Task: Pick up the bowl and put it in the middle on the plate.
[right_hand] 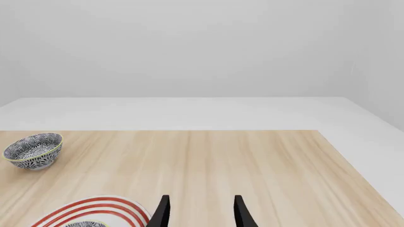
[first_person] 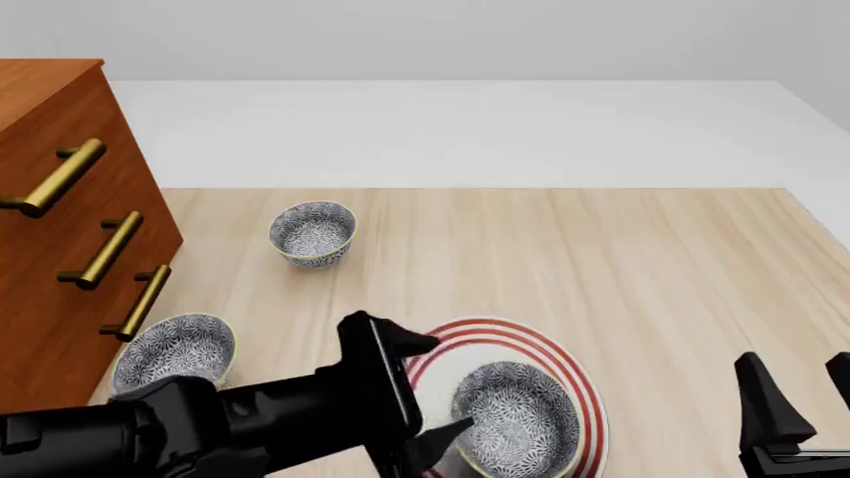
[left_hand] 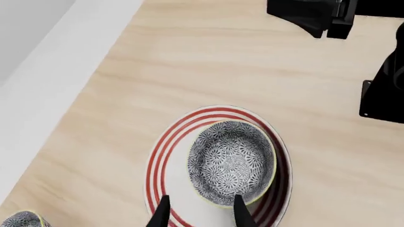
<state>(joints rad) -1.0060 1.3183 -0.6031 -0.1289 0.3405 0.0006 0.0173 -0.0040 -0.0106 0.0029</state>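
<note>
Glossy-looking ceramic bowl [left_hand: 232, 163], matt wooden table [left_hand: 208, 61].

We saw the left gripper [first_person: 445, 438] hide the plate's [first_person: 558, 363] near-left rim; the dresser [first_person: 54, 249] was cut off at left.

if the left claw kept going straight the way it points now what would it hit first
Probably the bowl sitting on the plate: the open left claw points down at its near rim. One finger might reach bare plate beside it; depth is unclear.

My views are bright and evenly lit, sharp to the edges with no blur or glare. The bowl [left_hand: 232, 163] casts only a soft dark shadow across the plate [left_hand: 165, 163], and the desk [first_person: 638, 269] shows none.
</note>
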